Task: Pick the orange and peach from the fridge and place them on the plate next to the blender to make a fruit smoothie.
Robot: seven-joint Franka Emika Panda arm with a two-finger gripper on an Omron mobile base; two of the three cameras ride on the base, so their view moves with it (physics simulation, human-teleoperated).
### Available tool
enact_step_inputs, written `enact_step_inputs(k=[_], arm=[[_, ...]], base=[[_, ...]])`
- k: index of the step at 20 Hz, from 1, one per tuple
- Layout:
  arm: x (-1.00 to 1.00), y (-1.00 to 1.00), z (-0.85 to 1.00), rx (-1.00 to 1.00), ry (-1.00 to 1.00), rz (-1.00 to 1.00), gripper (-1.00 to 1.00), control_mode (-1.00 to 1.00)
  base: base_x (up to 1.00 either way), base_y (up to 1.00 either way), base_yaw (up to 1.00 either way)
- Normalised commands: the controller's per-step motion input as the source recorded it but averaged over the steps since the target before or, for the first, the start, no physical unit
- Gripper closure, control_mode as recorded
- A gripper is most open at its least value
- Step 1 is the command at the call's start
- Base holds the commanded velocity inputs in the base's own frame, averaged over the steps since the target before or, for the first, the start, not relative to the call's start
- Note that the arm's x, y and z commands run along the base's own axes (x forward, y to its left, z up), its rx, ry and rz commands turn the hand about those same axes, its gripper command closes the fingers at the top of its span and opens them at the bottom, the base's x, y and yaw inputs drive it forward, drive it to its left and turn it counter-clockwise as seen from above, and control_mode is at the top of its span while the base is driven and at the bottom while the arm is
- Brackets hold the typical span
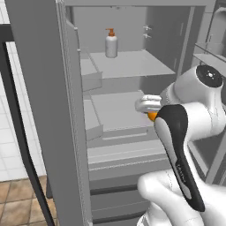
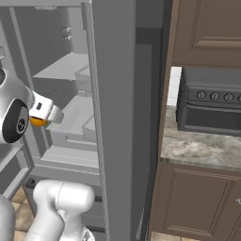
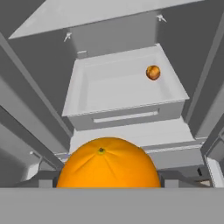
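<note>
Grey shelves and walls of the open fridge (image 1: 132, 66) fill the background, with a white pump bottle (image 1: 111, 43) upright on the upper shelf and a brown-cabinet counter with a dark oven (image 2: 212, 108) to the fridge's right. Inside the fridge, the gripper (image 1: 149, 106) sits at middle-shelf height, and the orange (image 3: 108, 164) lies between its fingers, close under the hand camera; the jaws appear closed about the fruit at roughly its widest girth, though the pads themselves are mostly hidden. From the base views only a sliver of orange (image 1: 152, 116) peeks below the white hand. Judged from its look, the orange is a light, firm, smooth ball that could roll or slip if squeezed off-centre, so a hold across the middle suits it best. Being near-spherical, it has no real long axis; its stem dimple faces the hand camera, toward the wrist. The peach (image 3: 153, 72) rests apart, near the back right of the shelf tray (image 3: 127, 87) ahead of the gripper, untouched. It is likely softer and easier to bruise, calling for a gentler hold.
</note>
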Motion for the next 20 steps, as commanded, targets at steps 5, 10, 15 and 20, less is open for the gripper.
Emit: enact_step_inputs(k=[5,10,15,20], arm=[[-0.25,0.00,-0.66,-0.05,0.02,0.00,1.00,-1.00],[-0.31,0.00,-0.02,0.00,0.01,0.00,1.00,-1.00],[-0.41,0.00,0.00,0.00,0.00,0.00,1.00,-1.00],[-0.11,0.00,0.00,0.00,0.00,0.00,1.00,-1.00]], base=[[0.00,0.00,0.00],[0.00,0.00,0.00],[0.00,0.00,0.00],[0.00,0.00,0.00]])
